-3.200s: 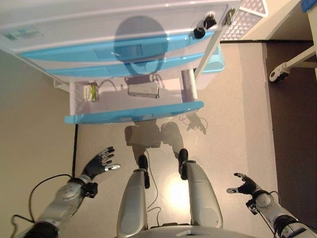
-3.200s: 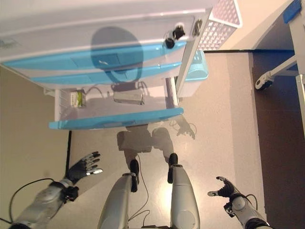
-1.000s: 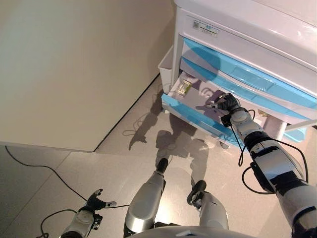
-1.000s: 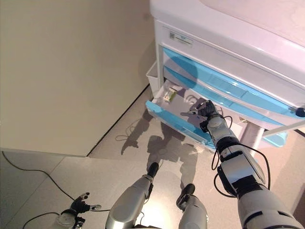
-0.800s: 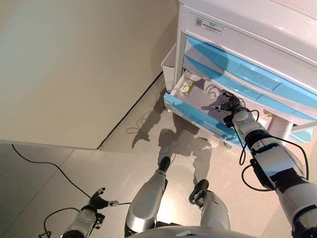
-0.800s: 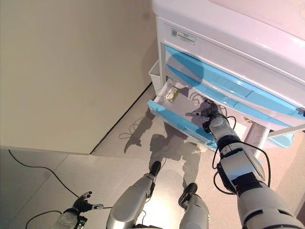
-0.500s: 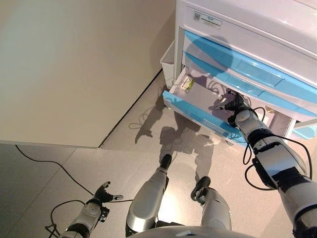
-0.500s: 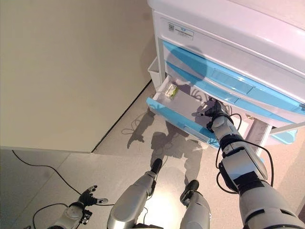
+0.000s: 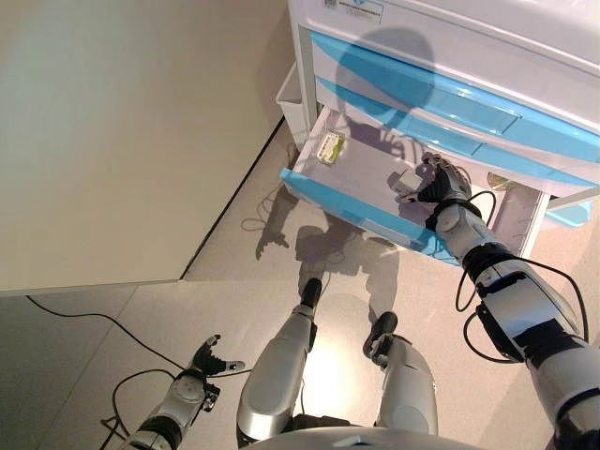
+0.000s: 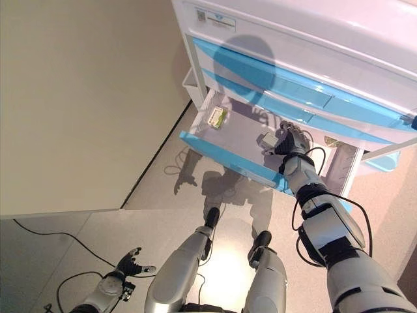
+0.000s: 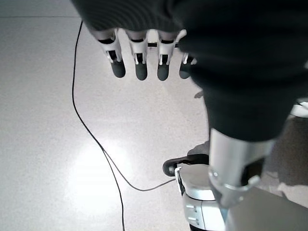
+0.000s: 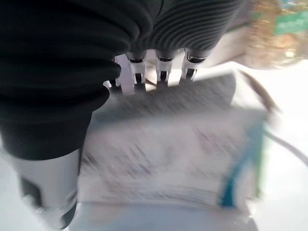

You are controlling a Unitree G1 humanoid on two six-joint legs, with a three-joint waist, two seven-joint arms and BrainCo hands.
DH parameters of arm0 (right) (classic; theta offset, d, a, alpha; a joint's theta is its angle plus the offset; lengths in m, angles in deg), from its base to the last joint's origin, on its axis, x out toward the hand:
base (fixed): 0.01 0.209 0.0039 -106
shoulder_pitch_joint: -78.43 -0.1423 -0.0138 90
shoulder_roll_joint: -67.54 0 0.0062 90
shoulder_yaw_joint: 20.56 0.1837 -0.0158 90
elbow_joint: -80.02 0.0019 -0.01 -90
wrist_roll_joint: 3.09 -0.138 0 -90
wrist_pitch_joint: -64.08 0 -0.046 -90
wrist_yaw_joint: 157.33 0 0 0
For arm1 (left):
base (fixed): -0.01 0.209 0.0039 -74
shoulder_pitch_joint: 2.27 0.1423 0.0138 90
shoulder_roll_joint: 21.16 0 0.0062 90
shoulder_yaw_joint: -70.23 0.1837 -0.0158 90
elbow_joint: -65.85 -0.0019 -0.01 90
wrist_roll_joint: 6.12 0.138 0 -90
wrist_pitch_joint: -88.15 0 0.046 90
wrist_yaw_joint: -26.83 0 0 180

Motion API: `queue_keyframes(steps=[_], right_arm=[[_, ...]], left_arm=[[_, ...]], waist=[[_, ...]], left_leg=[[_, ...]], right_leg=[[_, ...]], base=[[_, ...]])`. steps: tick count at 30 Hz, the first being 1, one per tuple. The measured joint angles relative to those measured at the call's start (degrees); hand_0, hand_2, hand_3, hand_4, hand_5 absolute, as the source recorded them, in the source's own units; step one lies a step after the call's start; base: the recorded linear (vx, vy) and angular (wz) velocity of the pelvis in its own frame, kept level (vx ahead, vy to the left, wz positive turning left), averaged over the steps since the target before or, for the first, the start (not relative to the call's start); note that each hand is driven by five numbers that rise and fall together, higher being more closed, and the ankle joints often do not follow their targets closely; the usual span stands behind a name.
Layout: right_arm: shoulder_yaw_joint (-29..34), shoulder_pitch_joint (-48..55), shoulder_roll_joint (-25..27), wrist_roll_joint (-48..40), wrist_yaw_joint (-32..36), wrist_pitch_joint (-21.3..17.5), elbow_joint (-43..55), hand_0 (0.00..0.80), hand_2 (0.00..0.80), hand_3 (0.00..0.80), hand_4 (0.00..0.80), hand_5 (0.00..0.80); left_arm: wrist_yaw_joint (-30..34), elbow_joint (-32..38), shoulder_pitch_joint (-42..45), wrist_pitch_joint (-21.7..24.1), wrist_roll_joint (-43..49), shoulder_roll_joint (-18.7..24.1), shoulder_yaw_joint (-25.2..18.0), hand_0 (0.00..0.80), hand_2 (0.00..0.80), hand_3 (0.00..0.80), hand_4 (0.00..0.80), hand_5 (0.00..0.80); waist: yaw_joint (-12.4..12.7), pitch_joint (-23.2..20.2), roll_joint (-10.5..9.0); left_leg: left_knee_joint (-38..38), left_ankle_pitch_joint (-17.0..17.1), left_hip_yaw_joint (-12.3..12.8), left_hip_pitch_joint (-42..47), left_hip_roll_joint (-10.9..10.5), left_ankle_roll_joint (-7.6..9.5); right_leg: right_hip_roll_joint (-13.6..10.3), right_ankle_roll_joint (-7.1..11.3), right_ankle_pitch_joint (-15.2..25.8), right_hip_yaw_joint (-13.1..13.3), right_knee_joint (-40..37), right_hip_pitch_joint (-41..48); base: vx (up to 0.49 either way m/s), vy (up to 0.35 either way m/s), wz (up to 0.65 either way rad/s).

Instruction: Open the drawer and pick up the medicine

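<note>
The cart's bottom drawer (image 9: 349, 212), white with a blue front, stands pulled out. My right hand (image 9: 438, 184) reaches into it and is open at a white medicine box (image 9: 405, 182) on the drawer floor. In the right wrist view the box (image 12: 168, 154) fills the space between the fingers (image 12: 163, 67) and the thumb. A green and yellow pack (image 9: 329, 146) lies at the drawer's far left end. My left hand (image 9: 208, 361) hangs open low by the floor, far from the cart, with its fingers (image 11: 139, 62) straight.
Two blue-fronted drawers (image 9: 422, 89) above the open one are shut. A white side bin (image 9: 289, 98) hangs on the cart's left end next to a beige wall (image 9: 112, 141). A light blue basket (image 9: 572, 214) shows behind the cart's right side.
The camera has shifted, so the cart sits differently in view. My right hand, earlier open low beside my right leg, has moved to the white box in the drawer and is still open.
</note>
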Motion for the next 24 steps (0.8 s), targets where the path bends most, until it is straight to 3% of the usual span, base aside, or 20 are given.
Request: queue_keyframes(steps=[5,14,15,16,17,18,24], right_arm=[[-2.68,-4.06,-0.09,0.06,0.78,0.09,-5.66,0.000,0.000,0.000,0.000,0.000],[-4.38,-7.39,0.16,0.07,2.52,1.38,-6.92,0.000,0.000,0.000,0.000,0.000],[-4.42,-7.47,0.15,0.07,2.71,1.47,-6.94,0.082,0.082,0.082,0.082,0.082],[-4.47,-7.67,0.03,0.06,3.04,1.62,-6.97,0.493,0.493,0.493,0.493,0.493],[-4.46,-7.77,0.06,0.06,3.03,1.63,-6.97,0.709,0.709,0.709,0.709,0.709],[-4.74,-8.31,0.04,0.06,3.10,1.76,-6.97,0.800,0.800,0.800,0.800,0.800],[-5.98,-9.69,0.33,-0.03,4.20,2.26,-7.29,0.800,0.800,0.800,0.800,0.800]], left_arm=[[-0.05,0.02,-0.22,-0.01,-0.76,-0.03,0.88,0.000,0.000,0.000,0.000,0.000],[0.02,-0.07,-0.83,-0.22,-0.75,-0.09,1.60,0.000,0.000,0.000,0.000,0.000],[0.03,-0.06,-0.93,-0.23,-0.75,-0.09,1.60,0.000,0.000,0.000,0.000,0.000],[0.09,-0.03,-1.06,-0.26,-0.75,-0.09,1.60,0.000,0.000,0.000,0.000,0.000],[0.12,-0.03,-1.12,-0.28,-0.75,-0.09,1.59,0.000,0.000,0.000,0.000,0.000],[0.16,-0.04,-1.24,-0.35,-0.75,-0.09,1.60,0.000,0.000,0.000,0.000,0.000],[0.25,-0.23,-1.69,-0.67,-0.76,-0.11,1.59,0.000,0.000,0.000,0.000,0.000]], waist=[[0.33,0.33,0.62],[0.30,0.70,1.34],[0.29,0.70,1.34],[0.21,0.70,1.35],[0.21,0.71,1.35],[0.19,0.71,1.35],[-0.05,0.70,1.33]], left_leg=[[-0.03,0.04,0.12,-0.03,0.05,0.03],[0.06,0.30,-0.06,-1.21,0.17,-0.32],[0.05,0.33,-0.09,-1.21,0.18,-0.37],[-0.04,0.41,-0.23,-1.21,0.22,-0.49],[-0.05,0.44,-0.27,-1.21,0.24,-0.54],[-0.07,0.48,-0.37,-1.21,0.26,-0.61],[-0.14,0.59,-0.52,-1.21,0.37,-0.74]], right_leg=[[-0.02,-0.01,0.05,0.10,0.03,-0.08],[-0.09,-0.48,-0.21,0.17,1.54,-1.77],[-0.09,-0.51,-0.23,0.15,1.54,-1.78],[-0.04,-0.57,-0.25,0.10,1.57,-1.82],[-0.03,-0.60,-0.27,0.08,1.60,-1.83],[-0.01,-0.64,-0.29,0.07,1.69,-1.87],[0.08,-0.85,-0.42,0.00,1.80,-1.90]], base=[[0.000,0.000,0.00],[0.003,-0.007,0.00],[0.000,0.000,0.00],[0.000,0.000,0.00],[0.000,0.000,0.00],[0.000,0.000,0.00],[0.000,0.000,0.00]])
